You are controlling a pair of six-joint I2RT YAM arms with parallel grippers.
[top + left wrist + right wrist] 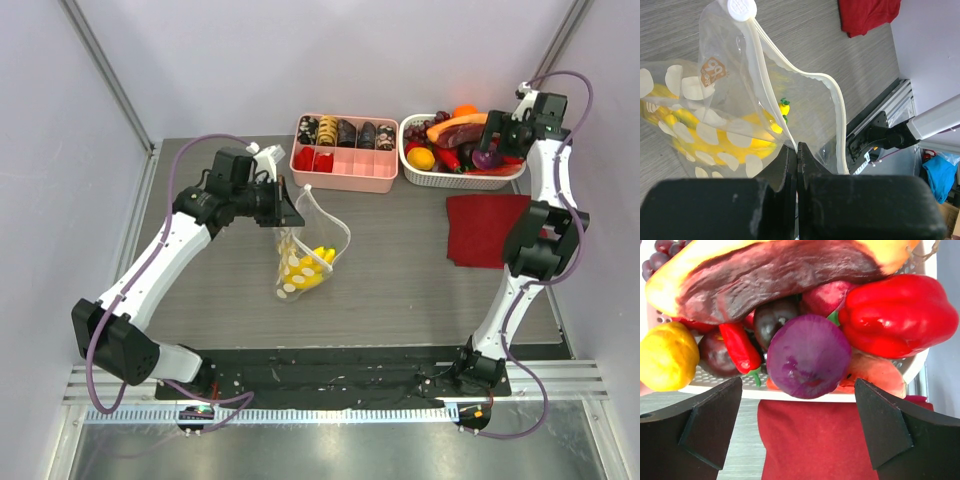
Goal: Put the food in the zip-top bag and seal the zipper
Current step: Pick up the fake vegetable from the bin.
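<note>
1. Zip-top bag [305,250] sits mid-surface [400,290], just in front of the pink tray [345,183]. One top corner is raised, and the body sags down toward the surface.
2. Left tool [285,205] is clenched on the bag's edge by the mouth. The left wrist view shows the jaws pressed tight on clear film [797,150]. Holding it up there likely keeps the mouth gaping for loading.
3. Zipper [835,95] is unsealed. The two lips stand well apart in a wide curve, so sealing is not yet done.
4. Banana bunch [305,272] is already inside, low in the bag and behind the white dots [760,145]. A small yellow piece with a green tip sits beside it, type hard to tell.
5. Right tool [490,145] is released, fingers wide with nothing between them [799,385]. It hangs over the white basket [415,178], far right of the bag.
6. Its camera faces a purple round piece [807,355] beside a red pepper [900,310]. The purple piece is probably the next pick.
7. Red cloth [485,230] lies flat in front of the basket, untouched.
8. Risk: the purple piece looks wide for the mouth, and the bag may need holding more upright.
</note>
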